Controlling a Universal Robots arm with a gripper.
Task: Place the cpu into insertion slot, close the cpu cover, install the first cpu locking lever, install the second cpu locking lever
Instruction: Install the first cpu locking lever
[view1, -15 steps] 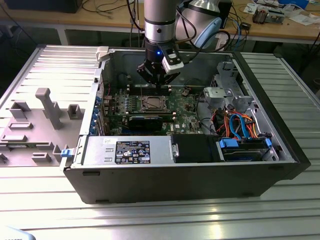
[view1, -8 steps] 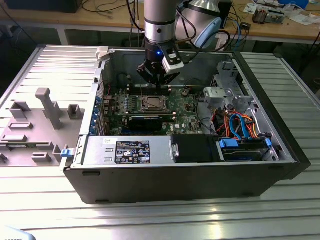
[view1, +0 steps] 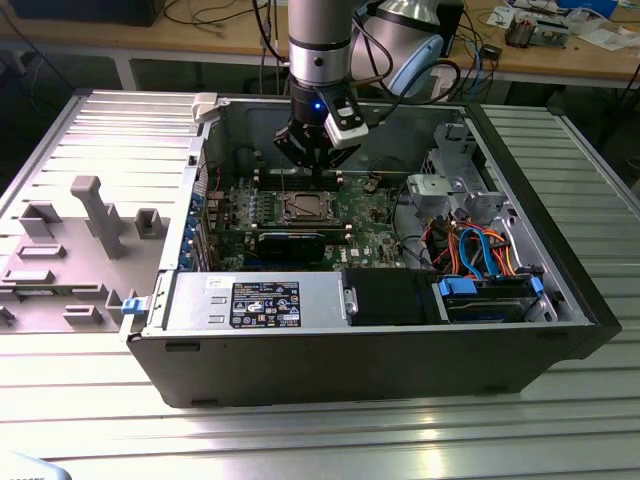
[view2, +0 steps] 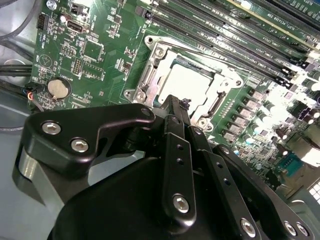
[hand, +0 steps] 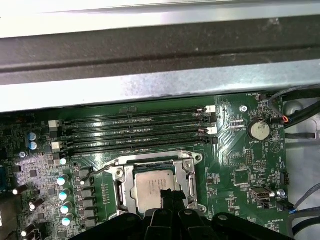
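I see my pincer (view1: 312, 165) hanging inside the open computer case (view1: 560, 270), just above the far edge of the insertion slot (view1: 306, 207) on the green motherboard (hand: 240, 165). Its fingers (view2: 175, 112) are pressed together and carry nothing. The cpu (hand: 156, 187) lies flat in the slot, the cpu cover (hand: 192, 175) framing it, memory slots (hand: 135, 131) alongside.
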